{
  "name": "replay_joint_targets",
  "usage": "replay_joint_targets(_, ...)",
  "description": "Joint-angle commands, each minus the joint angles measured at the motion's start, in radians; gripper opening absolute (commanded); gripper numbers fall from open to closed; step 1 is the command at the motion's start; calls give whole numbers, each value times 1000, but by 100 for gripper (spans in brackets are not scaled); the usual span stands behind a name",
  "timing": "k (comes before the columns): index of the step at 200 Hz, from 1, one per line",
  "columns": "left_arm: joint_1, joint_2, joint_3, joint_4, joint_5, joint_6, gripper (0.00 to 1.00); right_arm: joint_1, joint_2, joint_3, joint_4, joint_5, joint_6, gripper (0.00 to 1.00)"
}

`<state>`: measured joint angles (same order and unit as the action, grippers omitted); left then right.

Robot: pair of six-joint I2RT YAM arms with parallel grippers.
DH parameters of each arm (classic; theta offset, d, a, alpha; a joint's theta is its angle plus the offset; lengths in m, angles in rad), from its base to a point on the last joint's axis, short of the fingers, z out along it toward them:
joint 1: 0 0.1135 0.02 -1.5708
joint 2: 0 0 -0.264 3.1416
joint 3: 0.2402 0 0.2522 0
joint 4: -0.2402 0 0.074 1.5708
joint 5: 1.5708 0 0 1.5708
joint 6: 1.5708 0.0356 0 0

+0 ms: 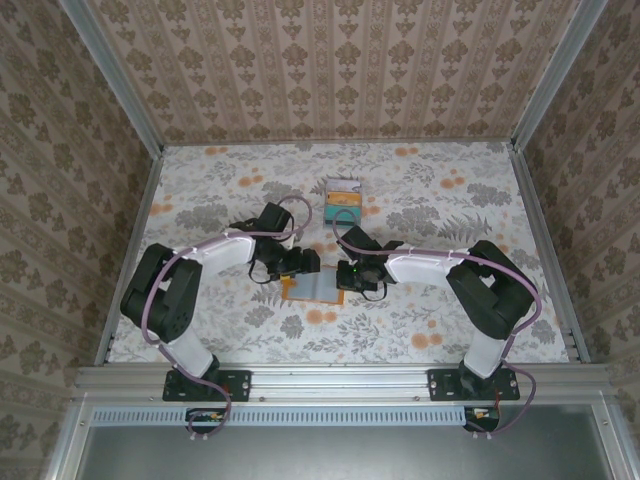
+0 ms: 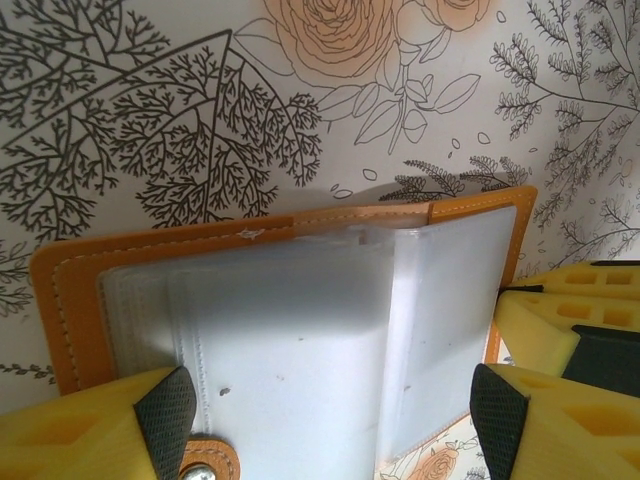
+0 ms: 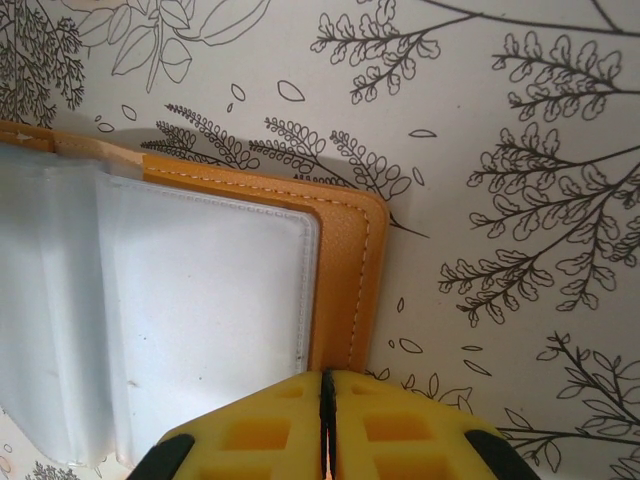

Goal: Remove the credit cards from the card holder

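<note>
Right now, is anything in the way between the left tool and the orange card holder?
Nothing visible. The left tool hangs open right over the card holder, with no other object between them.

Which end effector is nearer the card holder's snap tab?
Left. The left end effector is open astride the card holder, one fingertip right beside the snap tab. The right end effector is slightly open at the holder's far side from the tab.
</note>
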<state>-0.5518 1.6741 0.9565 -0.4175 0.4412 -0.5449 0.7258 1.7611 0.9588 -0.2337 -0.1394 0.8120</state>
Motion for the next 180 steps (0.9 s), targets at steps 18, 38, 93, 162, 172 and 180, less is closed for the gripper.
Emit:
replay_joint_targets(18,-36,32,14,6,72,3,77,10,41,1,-9,-14,10,13)
replay_joint_targets(38,-49,23,17,54,137,-12,77,9,41,1,-9,-13,11,13)
replay_joint_targets(93,-70,15,34,83,178,-22,77,8,19,-16,12,-8,22,13)
replay_joint_targets(162,-107,13,63,106,232,-21,77,-8,-90,-75,28,66,45,14)
replay_joint_targets(172,-117,13,71,105,234,-17,77,-15,-115,-96,35,81,53,14)
replay_joint_targets(180,-122,12,75,106,237,-17,77,-20,-133,-106,37,89,60,15)
